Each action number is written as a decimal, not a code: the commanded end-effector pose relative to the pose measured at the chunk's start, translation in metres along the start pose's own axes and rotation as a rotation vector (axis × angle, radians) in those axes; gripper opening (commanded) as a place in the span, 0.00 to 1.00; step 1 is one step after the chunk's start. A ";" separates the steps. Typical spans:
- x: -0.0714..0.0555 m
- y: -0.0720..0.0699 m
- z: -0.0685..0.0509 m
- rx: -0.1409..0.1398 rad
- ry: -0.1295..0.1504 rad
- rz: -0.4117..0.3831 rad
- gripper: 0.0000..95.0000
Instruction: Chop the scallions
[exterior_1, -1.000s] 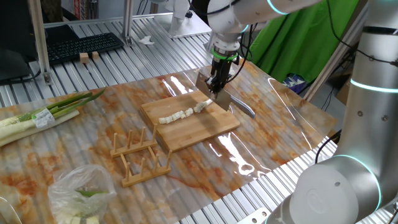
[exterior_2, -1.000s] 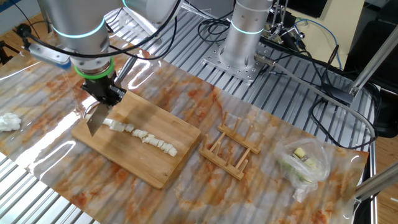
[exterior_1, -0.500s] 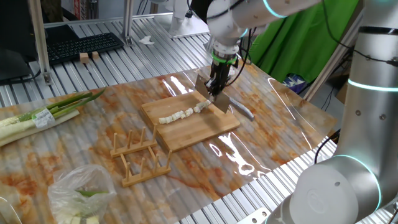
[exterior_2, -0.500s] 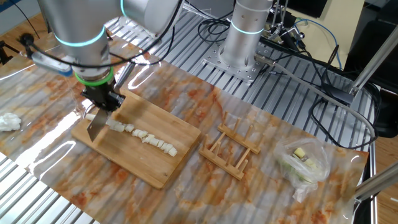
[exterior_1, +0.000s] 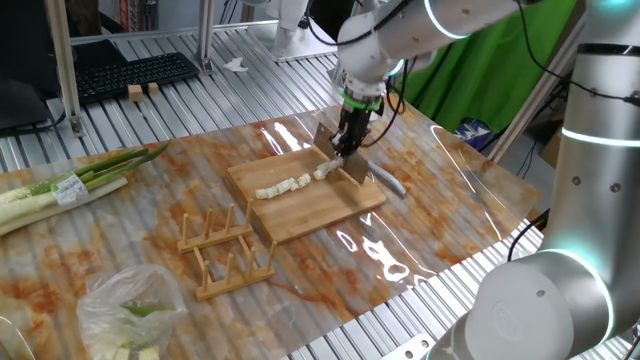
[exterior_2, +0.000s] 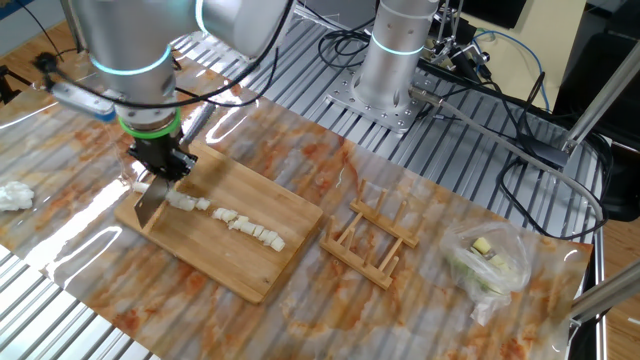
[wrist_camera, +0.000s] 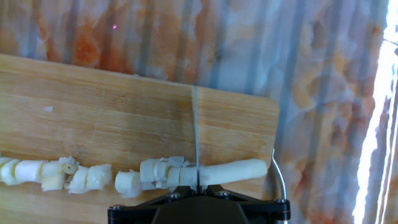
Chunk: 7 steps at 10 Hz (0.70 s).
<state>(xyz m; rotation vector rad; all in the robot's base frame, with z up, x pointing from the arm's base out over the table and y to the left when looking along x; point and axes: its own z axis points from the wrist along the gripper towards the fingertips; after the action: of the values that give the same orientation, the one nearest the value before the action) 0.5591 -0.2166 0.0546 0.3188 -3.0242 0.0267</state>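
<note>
Gripper (exterior_2: 160, 163) pinched tight on knife (exterior_1: 343, 160); blade edge down across scallions (wrist_camera: 186, 172). Row of pale stubby segments, one uncut length on board (exterior_2: 255, 210).

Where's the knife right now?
In the hand view, the knife stands edge-down across the scallions, near the wooden board's right end.

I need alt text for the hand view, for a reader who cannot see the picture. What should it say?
Seen from above, a thin steel knife blade stands across a pale cream-white scallion stalk on a light wooden cutting board. Left of the blade lie chopped segments in a row; right of it one uncut length remains. The board rests on an orange-and-white marbled table.
</note>
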 end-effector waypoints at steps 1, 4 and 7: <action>0.001 -0.002 -0.007 -0.025 0.006 0.013 0.00; 0.002 -0.009 -0.020 -0.017 0.007 0.002 0.00; 0.002 -0.011 -0.024 -0.015 0.005 0.000 0.00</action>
<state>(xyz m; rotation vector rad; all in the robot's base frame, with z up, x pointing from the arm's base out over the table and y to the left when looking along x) 0.5578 -0.2258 0.0788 0.3159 -3.0229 0.0087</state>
